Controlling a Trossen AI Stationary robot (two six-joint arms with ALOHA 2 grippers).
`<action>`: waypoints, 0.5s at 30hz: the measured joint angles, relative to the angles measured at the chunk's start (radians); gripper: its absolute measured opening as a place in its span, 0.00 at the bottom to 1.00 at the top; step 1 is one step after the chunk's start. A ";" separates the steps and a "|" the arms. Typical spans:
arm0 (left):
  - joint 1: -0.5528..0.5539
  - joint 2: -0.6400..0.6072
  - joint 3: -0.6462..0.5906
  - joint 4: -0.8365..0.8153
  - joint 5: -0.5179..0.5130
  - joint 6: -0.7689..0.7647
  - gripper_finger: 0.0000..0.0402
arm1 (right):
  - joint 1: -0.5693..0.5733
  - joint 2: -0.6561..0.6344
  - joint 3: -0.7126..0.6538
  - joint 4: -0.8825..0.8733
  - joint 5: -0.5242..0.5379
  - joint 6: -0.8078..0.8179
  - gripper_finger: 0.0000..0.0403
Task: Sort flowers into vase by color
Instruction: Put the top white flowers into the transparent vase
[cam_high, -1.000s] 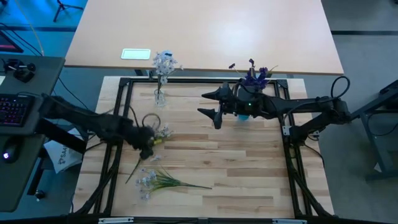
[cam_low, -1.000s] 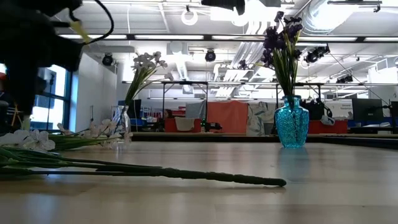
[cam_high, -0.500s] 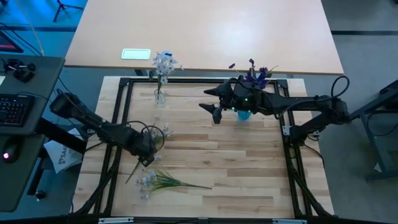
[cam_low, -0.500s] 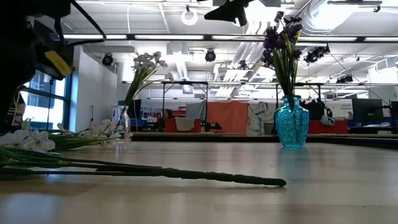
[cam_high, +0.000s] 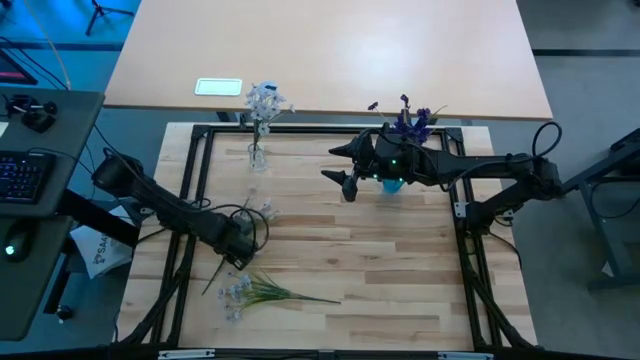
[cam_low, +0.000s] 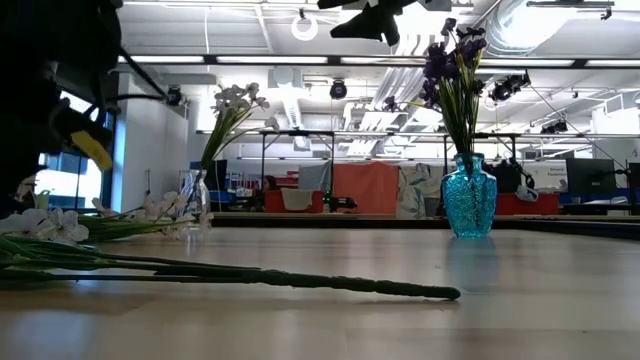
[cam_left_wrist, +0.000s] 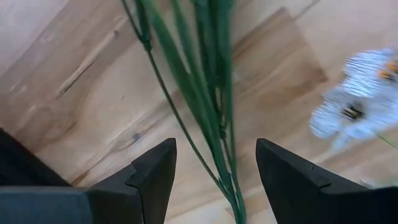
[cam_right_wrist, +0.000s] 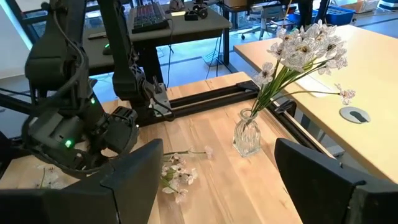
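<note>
Pale flowers (cam_left_wrist: 205, 106) lie under left gripper (cam_left_wrist: 214, 165), fingers spread | step: picking one up | next: pinch one stem | right gripper (cam_high: 345, 170) waits, fingers spread

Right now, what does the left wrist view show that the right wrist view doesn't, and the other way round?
Only the left wrist view: green stems running between the left gripper's open fingers, close over the wood, with a pale bloom off to one side.

Only the right wrist view: the clear vase holding pale flowers, the left arm over the table, and desks beyond.

Both: the wooden table, pale blooms lying on it, and open fingers on each gripper, the right hanging empty.
</note>
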 joint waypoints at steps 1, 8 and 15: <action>0.000 0.003 -0.014 0.018 0.002 -0.013 0.52 | 0.000 0.000 0.000 -0.001 0.000 0.000 0.76; 0.014 -0.012 -0.101 0.123 0.037 -0.089 0.51 | 0.000 0.000 0.000 -0.006 -0.004 0.009 0.76; 0.051 -0.019 -0.101 0.150 0.033 0.009 0.36 | 0.000 0.000 0.000 -0.009 -0.005 0.008 0.76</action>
